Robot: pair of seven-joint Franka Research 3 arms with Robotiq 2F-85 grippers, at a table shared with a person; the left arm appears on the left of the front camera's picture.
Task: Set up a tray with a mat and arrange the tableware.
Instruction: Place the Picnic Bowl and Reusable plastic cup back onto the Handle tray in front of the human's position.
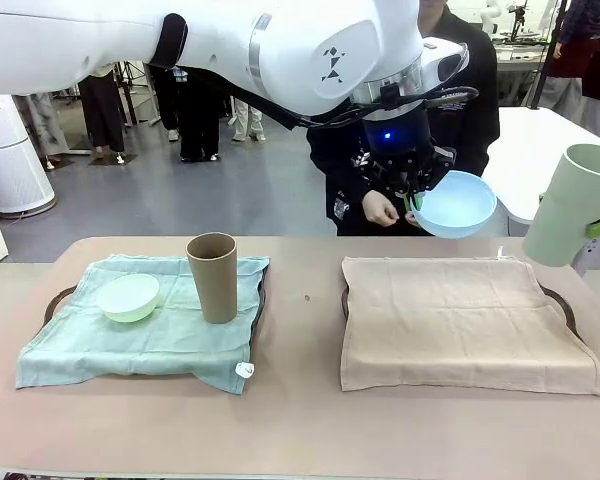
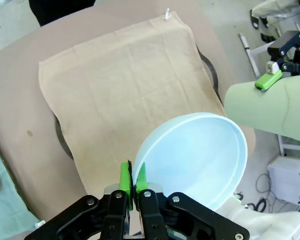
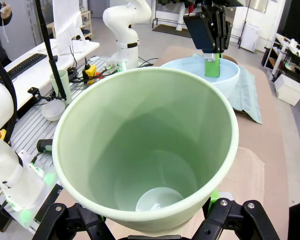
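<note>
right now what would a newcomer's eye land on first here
The light blue bowl, pinched by its rim in the left gripper, hangs in the air above the beige mat. At the right edge, the right gripper holds a pale green cup tilted. The left tray already carries a brown cup and pale green bowl.

Brown table (image 1: 300, 420): two trays, green-mat (image 1: 140, 335) left, beige-mat (image 1: 460, 320) right.

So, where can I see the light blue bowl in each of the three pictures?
Front view: light blue bowl upper right, held by the left gripper above the beige mat.
Left wrist view: lower centre-right, its rim pinched.
Right wrist view: top centre-right, behind the pale green cup.
Shared landmark: the beige mat.
</note>
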